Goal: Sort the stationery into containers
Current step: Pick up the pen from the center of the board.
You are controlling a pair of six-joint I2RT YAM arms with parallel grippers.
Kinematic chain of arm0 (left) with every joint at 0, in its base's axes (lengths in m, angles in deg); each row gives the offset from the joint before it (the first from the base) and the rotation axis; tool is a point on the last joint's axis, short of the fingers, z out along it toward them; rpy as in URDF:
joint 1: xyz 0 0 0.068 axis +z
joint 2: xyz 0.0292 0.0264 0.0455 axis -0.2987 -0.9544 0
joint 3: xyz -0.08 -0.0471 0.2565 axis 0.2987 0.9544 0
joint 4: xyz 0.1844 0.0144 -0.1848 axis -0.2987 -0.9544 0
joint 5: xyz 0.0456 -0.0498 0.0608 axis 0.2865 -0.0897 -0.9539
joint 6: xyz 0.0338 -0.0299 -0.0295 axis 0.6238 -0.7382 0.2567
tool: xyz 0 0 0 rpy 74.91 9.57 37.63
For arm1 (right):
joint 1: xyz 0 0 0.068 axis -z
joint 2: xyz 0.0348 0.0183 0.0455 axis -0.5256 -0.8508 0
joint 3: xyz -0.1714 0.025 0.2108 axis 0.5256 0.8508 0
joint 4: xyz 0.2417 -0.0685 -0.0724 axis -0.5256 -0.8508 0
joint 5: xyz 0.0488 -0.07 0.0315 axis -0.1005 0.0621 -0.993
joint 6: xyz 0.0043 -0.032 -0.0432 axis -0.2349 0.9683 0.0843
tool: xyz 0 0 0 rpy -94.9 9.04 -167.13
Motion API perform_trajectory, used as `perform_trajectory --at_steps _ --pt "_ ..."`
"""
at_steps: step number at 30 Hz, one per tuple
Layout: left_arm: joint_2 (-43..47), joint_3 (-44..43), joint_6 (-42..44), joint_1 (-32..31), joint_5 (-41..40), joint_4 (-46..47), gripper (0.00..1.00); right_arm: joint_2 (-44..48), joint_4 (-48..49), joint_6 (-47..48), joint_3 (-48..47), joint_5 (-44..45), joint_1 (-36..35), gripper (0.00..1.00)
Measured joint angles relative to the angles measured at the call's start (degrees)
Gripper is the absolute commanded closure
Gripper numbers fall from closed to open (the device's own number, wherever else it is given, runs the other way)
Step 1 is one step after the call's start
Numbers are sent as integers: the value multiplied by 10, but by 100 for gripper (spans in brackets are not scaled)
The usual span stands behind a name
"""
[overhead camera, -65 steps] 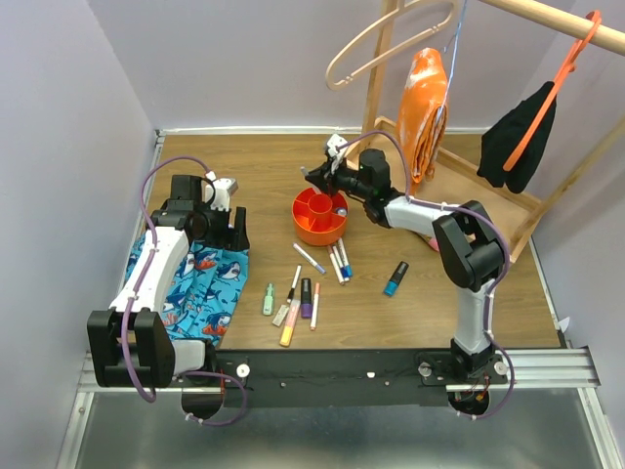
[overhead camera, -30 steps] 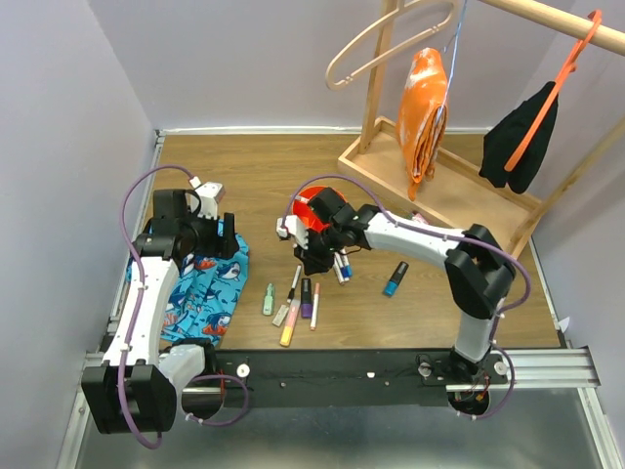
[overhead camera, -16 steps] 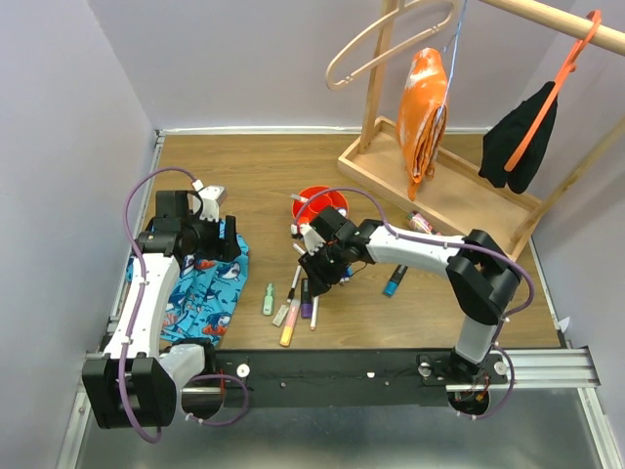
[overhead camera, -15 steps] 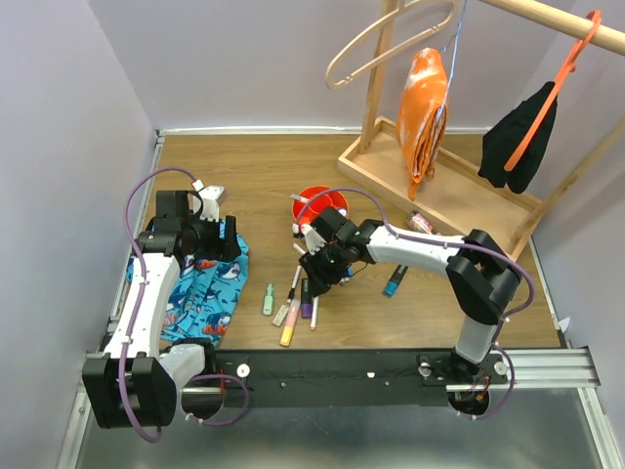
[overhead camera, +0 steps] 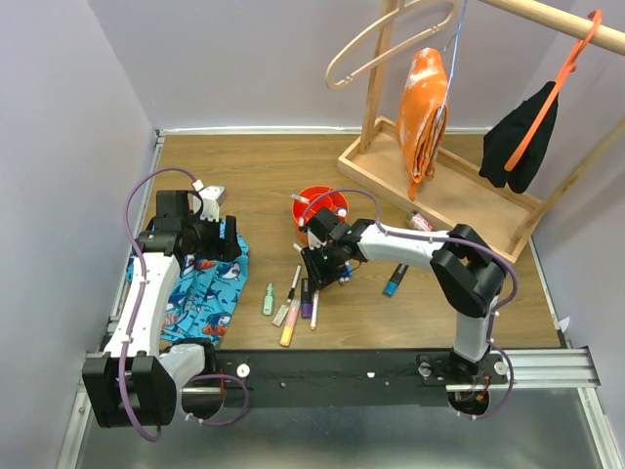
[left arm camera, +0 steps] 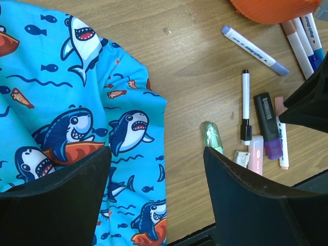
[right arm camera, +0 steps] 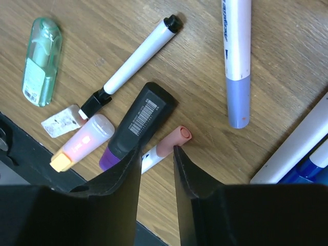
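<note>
Right hand [right arm camera: 157, 149], matte black and parted, straddles a slim pink-capped pen [right arm camera: 177, 137] on the woodgrain table [right arm camera: 287, 61].

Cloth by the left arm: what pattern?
Blue cloth with cartoon sharks; best in left wrist view.

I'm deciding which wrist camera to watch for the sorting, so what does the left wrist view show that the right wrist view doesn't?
Only the left wrist: the shark-print cloth, the orange bowl edge and the open left gripper. Only the right wrist: the gap between the fingers of the right gripper, above the pink-tipped pen, and the pink highlighter with its orange end. Both: the black-and-purple highlighter, pale green marker, black-capped white pen and lavender-capped marker.
</note>
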Motion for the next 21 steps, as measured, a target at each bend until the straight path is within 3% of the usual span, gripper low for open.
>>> perform_trajectory --at_steps 12,21 --pt "2 0 0 0 0 0 18 -17 3 -47 -1 21 0 59" --pt "5 0 -2 0 0 1 18 -14 7 -21 5 57 -21 58"
